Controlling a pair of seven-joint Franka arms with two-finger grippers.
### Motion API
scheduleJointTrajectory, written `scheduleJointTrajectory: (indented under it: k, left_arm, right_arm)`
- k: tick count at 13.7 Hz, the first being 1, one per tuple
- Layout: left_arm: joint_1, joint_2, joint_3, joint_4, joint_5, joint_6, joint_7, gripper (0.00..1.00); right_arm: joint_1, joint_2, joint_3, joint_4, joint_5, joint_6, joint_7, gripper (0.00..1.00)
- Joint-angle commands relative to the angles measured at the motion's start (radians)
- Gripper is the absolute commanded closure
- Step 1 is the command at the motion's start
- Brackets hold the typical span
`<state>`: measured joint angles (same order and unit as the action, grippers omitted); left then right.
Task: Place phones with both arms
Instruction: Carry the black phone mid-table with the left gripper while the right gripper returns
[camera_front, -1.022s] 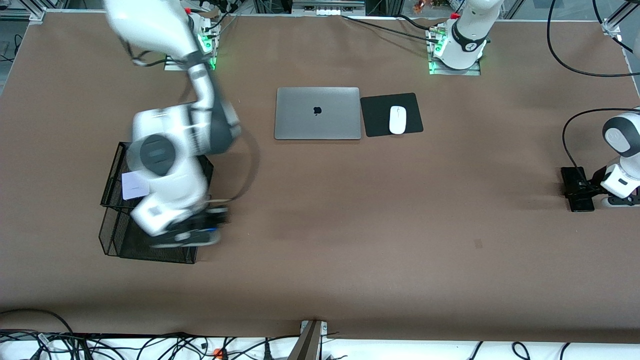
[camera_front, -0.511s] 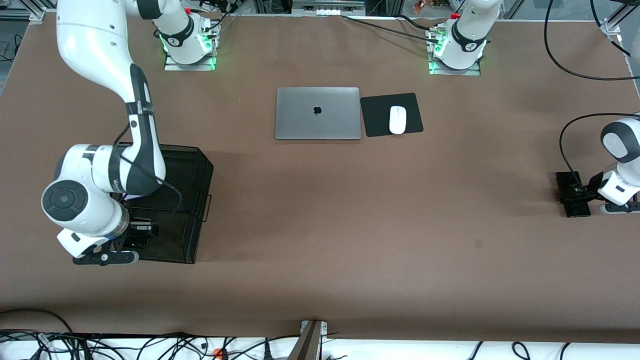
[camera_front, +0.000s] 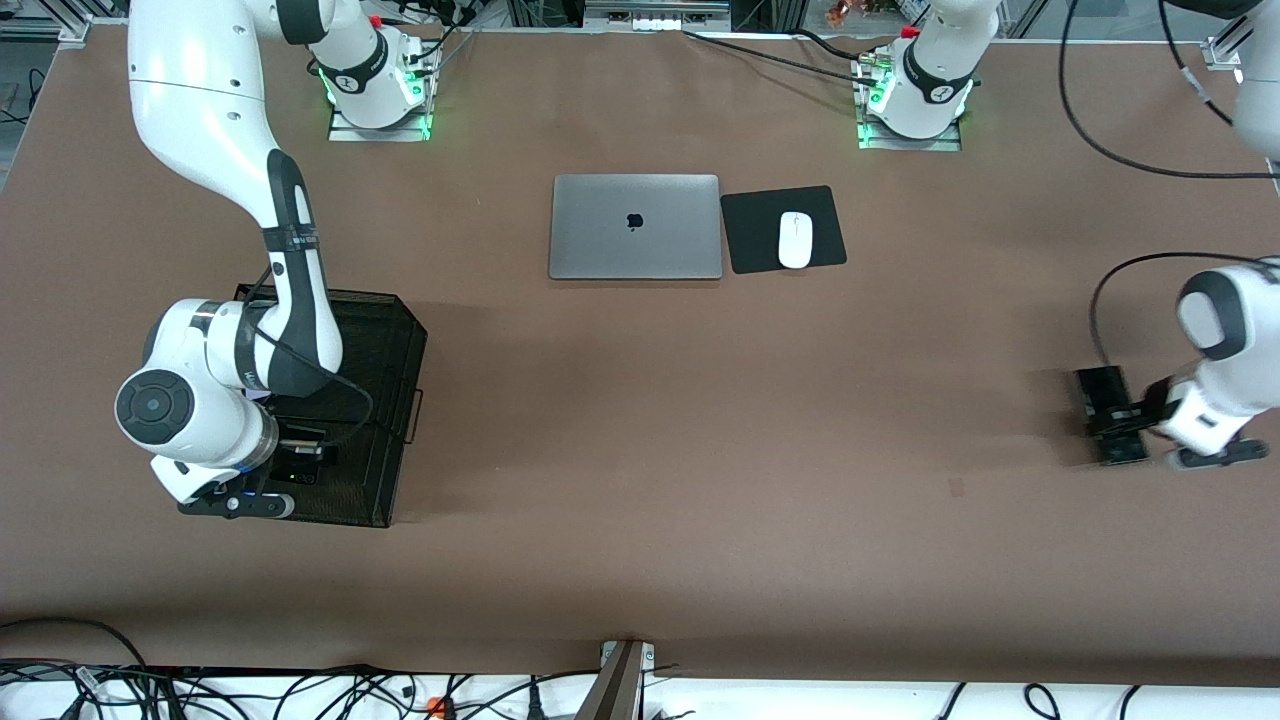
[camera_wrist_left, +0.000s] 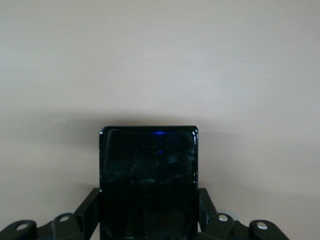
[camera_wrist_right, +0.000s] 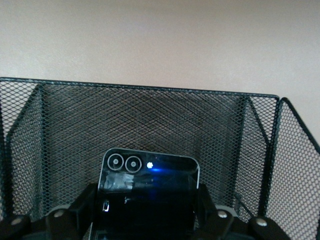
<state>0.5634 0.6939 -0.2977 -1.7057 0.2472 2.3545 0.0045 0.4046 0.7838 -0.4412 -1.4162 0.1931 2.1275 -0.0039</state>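
The right gripper (camera_front: 300, 462) is placed inside the black mesh basket (camera_front: 395, 345), near the counter (camera_front: 640, 450) edge at the right arm's end. Its fingers (camera_wrist_right: 82, 202) are clamped on the 2 long sides of a small squarish black phone (camera_wrist_right: 147, 192), whose 2 round camera lenses are seen in the right wrist view. The basket wall is seen close around this phone.

The left gripper (camera_front: 1135, 415) is held low over the bare counter near the edge at the left arm's end. Its fingers (camera_wrist_left: 90, 210) are closed on the long sides of the longer black slab phone (camera_wrist_left: 148, 175), which is kept flat, with its free end pointing away from the wrist.

Both phones are judged to be stiff, thin and fairly light, with smooth glass faces that are probably slippery and easily scratched or cracked. The side edges are considered the best place to hold them, near the middle of the length, so that tilting is avoided. A gentle lowering is advised, since the mesh wall can be hit by a corner.

A closed grey laptop (camera_front: 635, 227) and a white mouse (camera_front: 795, 240) on a black pad (camera_front: 750, 230) are left untouched.
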Motion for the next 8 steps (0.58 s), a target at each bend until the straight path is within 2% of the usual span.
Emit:
scheduleJointTrajectory:
  k: [1,2,3,4,8]
  left_arm:
    - [-0.126,-0.03,0.015,0.003,-0.016,-0.084,-0.035,1.0]
    - [-0.179,-0.028,0.015,0.003,-0.017,-0.089,-0.043,1.0]
    - [-0.235,-0.028,0.015,0.003,-0.017,-0.105,-0.07,1.0]
    - [-0.291,-0.028,0.017,0.004,-0.017,-0.121,-0.13,1.0]
    - [-0.52,-0.015,0.017,0.04,-0.019,-0.127,-0.445,1.0]
  right_arm:
    - [-0.006,-0.003,0.006,-0.01,0.023,0.012,0.005,0.49]
    - [-0.006,0.0,0.006,-0.01,0.038,0.012,0.005,0.33]
    - [-0.006,0.0,0.006,-0.009,0.058,0.014,0.005,0.1]
    - [-0.007,0.0,0.006,-0.007,0.08,0.014,0.002,0.0]
    - [-0.01,-0.006,-0.001,0.032,0.078,0.006,-0.016,0.01]
